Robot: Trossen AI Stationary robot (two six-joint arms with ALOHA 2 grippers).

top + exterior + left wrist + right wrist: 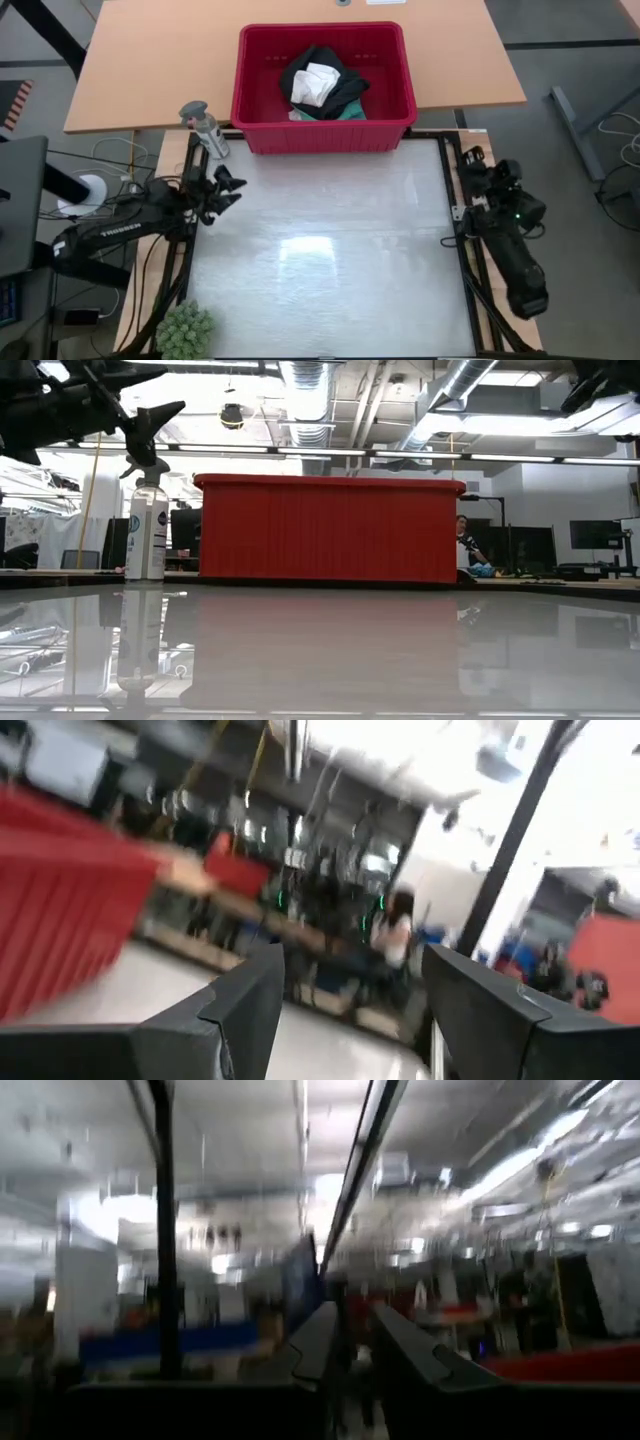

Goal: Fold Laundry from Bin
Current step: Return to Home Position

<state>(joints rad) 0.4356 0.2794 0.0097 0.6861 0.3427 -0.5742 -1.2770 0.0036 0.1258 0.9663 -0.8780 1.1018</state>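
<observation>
The laundry (322, 85) lies piled in the bin (325, 137) at 12 o'clock, so folding has yet to begin. The left gripper (231, 188) hangs at 9 o'clock, fingers spread wide; the right gripper (353, 1312) sits at 3 o'clock, fingers nearly pressed together, and all the folding is still left

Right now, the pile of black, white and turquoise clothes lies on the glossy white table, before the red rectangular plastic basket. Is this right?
No. The high view shows the pile of clothes inside the red basket, not on the table before it.
</observation>
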